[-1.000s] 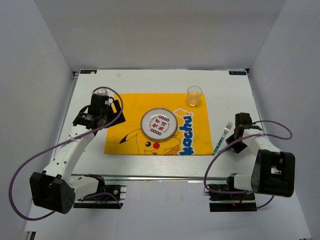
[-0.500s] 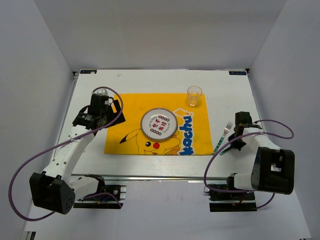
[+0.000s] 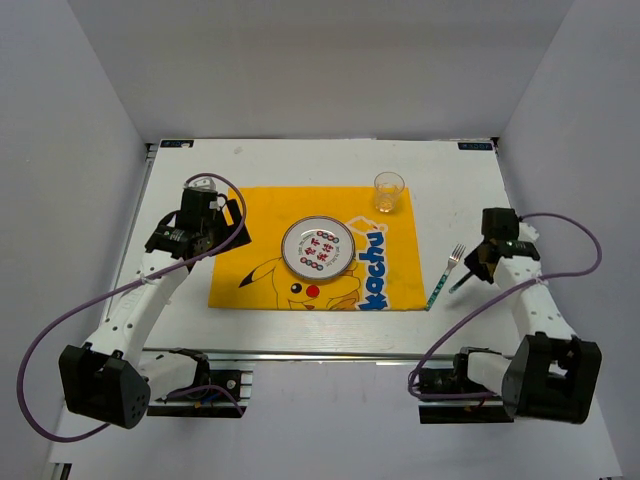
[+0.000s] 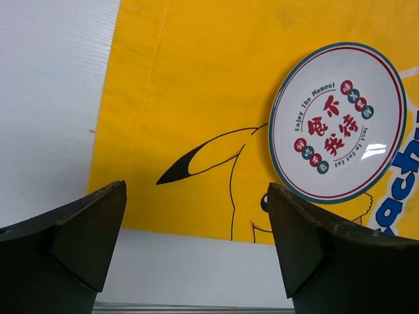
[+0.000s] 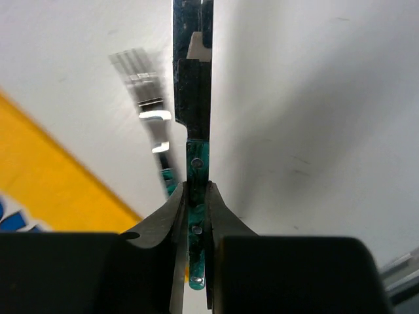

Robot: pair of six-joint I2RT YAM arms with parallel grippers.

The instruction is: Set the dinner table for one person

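Yellow Pikachu placemat [image 3: 260, 215] lay mid-counter [image 3: 300, 160] beneath the left gripper [image 4: 196, 196], its jaws spread wide and empty over the cloth's left side. A printed plate [image 3: 318, 248] sat at the centre, with a drinking glass [image 3: 388, 192] on the far right corner. Just off the right edge, a fork [image 3: 447, 272] rested on the bare counter, tines pointing away from the arms. To its right, the right gripper [image 5: 196, 190] pinched a green-handled knife [image 5: 194, 98]. The blade ran straight out from the jaws, roughly parallel to the fork, and the spot beside the fork lay nearest this arm.
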